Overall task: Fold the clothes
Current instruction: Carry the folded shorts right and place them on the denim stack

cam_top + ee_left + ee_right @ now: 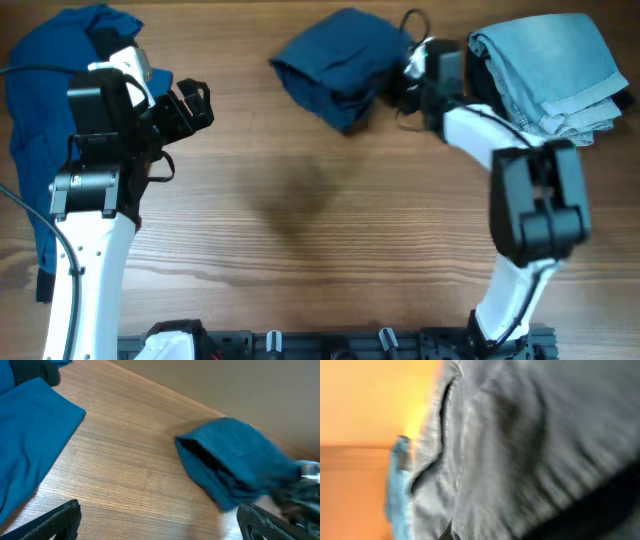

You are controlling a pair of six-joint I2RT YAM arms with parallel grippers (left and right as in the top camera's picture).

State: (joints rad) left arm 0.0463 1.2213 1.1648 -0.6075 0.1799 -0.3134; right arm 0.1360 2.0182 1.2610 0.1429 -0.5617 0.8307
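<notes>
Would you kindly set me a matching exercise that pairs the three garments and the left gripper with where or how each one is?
Things:
1. navy bundle
2. pale denim stack
3. bright blue cloth
4. left gripper

Places or states:
A. open, holding nothing
B. far right of the table
C. far middle of the table
D. left edge, lying loose

Pairs: 1-C, 2-B, 3-D, 4-A.
</notes>
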